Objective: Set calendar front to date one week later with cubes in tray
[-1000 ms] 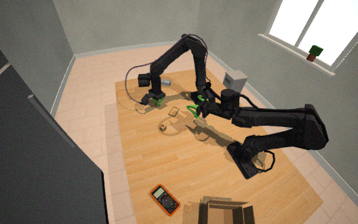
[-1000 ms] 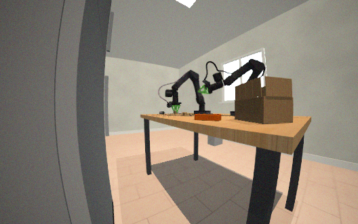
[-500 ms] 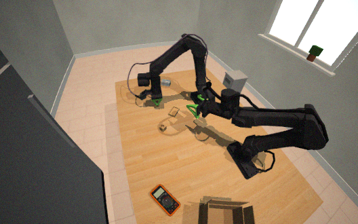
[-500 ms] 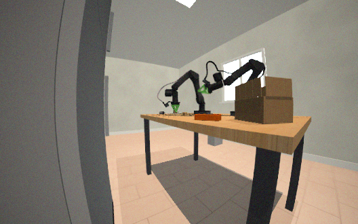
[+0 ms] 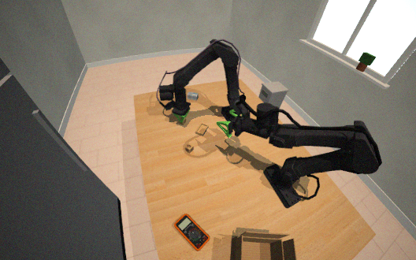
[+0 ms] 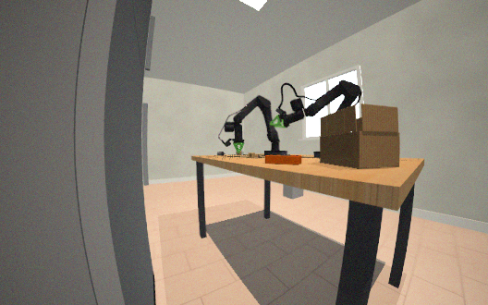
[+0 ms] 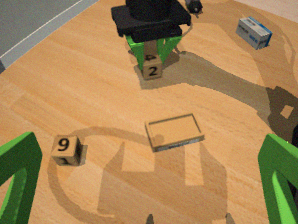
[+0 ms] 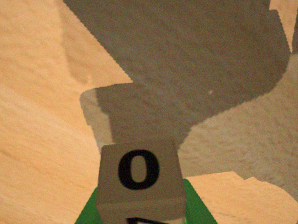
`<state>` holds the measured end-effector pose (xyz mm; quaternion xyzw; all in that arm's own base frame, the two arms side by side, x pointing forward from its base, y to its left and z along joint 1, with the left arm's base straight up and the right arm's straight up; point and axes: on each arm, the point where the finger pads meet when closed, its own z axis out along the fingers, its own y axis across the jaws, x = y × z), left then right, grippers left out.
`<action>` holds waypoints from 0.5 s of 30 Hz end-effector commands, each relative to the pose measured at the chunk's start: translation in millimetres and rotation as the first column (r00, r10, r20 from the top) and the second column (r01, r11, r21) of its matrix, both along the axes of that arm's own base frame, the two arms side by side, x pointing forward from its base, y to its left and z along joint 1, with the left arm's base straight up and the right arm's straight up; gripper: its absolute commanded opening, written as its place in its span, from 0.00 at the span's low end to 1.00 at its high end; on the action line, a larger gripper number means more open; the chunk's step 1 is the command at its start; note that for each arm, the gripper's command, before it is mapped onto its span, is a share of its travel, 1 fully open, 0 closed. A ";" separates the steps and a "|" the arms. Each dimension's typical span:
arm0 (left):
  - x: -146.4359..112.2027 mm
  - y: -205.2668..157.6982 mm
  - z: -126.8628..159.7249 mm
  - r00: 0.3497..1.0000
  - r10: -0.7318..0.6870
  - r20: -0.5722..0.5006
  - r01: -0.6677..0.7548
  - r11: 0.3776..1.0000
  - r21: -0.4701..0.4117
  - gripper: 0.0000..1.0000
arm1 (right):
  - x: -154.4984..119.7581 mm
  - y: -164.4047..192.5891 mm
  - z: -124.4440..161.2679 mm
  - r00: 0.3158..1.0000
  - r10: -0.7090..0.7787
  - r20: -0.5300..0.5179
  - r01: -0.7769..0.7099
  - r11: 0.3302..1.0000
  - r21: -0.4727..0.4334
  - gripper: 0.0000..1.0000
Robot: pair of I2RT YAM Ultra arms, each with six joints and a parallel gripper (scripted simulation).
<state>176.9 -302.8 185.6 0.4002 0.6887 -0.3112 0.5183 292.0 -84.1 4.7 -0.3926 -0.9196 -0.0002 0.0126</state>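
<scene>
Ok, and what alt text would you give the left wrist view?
The right gripper has the cube showing a 2 between its fingers, beyond a cubeless calendar tray. A cube topped with a 9 sits left of the tray; the open left gripper frames the foreground.

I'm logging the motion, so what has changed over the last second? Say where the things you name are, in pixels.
The right gripper [image 5: 181,119] [image 6: 238,150] [image 7: 150,65] [image 8: 142,190] swung its wrist slightly up and right in the top view, around the wooden cube [image 7: 152,70] [image 8: 140,175] in its jaws. The left gripper [image 5: 228,121] [image 6: 277,122] [image 7: 149,145], shallow wooden tray [image 5: 198,131] [image 7: 175,146] and orange multimeter [image 5: 191,232] [image 6: 283,160] stayed put.
</scene>
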 end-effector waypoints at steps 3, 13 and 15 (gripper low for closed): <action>0.5 -2.4 6.8 1.000 -0.001 0.013 0.001 1.000 -0.021 1.00 | 7.5 -4.8 5.1 0.945 -0.327 0.011 0.327 0.945 -0.003 0.27; 0.5 -2.4 6.8 1.000 -0.001 0.013 0.001 1.000 -0.021 1.00 | 10.2 -5.6 5.2 0.771 -0.637 0.018 0.637 0.771 0.002 0.27; 0.5 -2.4 6.8 1.000 -0.001 0.013 0.001 1.000 -0.021 1.00 | 6.6 -3.5 2.9 0.752 -0.659 0.008 0.659 0.752 -0.002 0.27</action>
